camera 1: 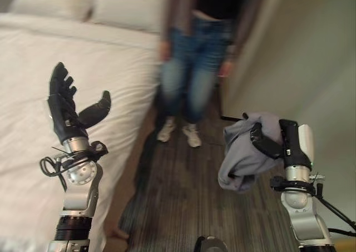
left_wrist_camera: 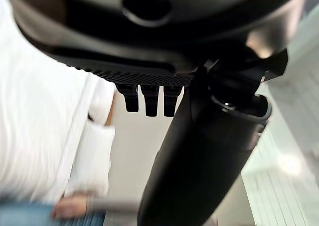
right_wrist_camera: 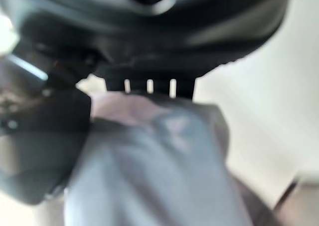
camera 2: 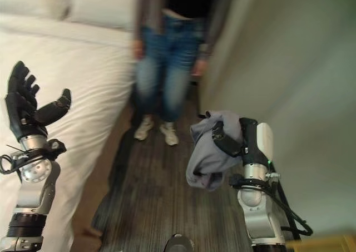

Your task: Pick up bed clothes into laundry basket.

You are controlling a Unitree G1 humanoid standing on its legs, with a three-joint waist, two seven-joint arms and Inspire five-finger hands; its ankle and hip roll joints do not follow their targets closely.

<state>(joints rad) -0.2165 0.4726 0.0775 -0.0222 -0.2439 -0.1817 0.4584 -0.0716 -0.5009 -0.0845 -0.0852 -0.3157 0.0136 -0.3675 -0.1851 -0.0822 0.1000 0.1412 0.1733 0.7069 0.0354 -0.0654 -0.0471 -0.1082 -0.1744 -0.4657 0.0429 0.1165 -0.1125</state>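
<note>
Soft even indoor light; motion blur throughout, wrist views heavily defocused.

A soft grey-blue cloth garment (camera 1: 245, 152) is hanging from the black right hand (camera 1: 272, 143) (its back is wearing a white cover). The black left hand (camera 1: 64, 104) is showing against a plain white bed sheet (camera 1: 83, 68). A person in faded blue jeans (camera 1: 192, 68) and pale sneakers (camera 1: 179, 132) is standing on dark striped grey-brown carpet (camera 1: 183, 196).
</note>
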